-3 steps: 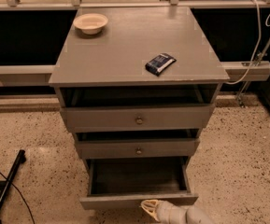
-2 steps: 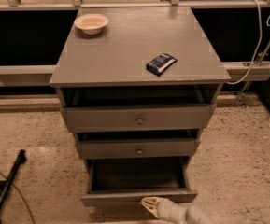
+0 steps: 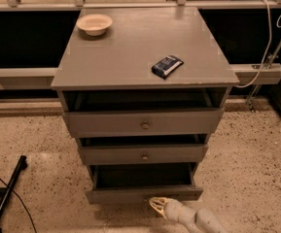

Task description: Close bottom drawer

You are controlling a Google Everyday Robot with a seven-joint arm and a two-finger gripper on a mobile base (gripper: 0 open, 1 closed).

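Low at the bottom edge of the view, my cream-coloured gripper points up and to the left, with my pale arm behind it going out of the corner. It is closed. It holds nothing. Its tip is just in front of the lower edge of the bottom drawer, a shallow grey box with a flat grey front, a little right of the middle of this front. If it touches the front, I cannot say.

This drawer is the lowest one of the grey wooden cabinet and it stands pulled out, so I see its dark inside from above. Nothing lies between my gripper and the front.

Above it, the middle grey drawer and the upper grey drawer, each with a small round knob, also stand out a little from the frame.

On the cabinet top a small cream bowl sits near the back left corner, and a dark blue flat packet lies near the front right, well apart from it.

Around the cabinet is a speckled beige floor. A black rod lies on it at the left, and a white cable hangs at the right.
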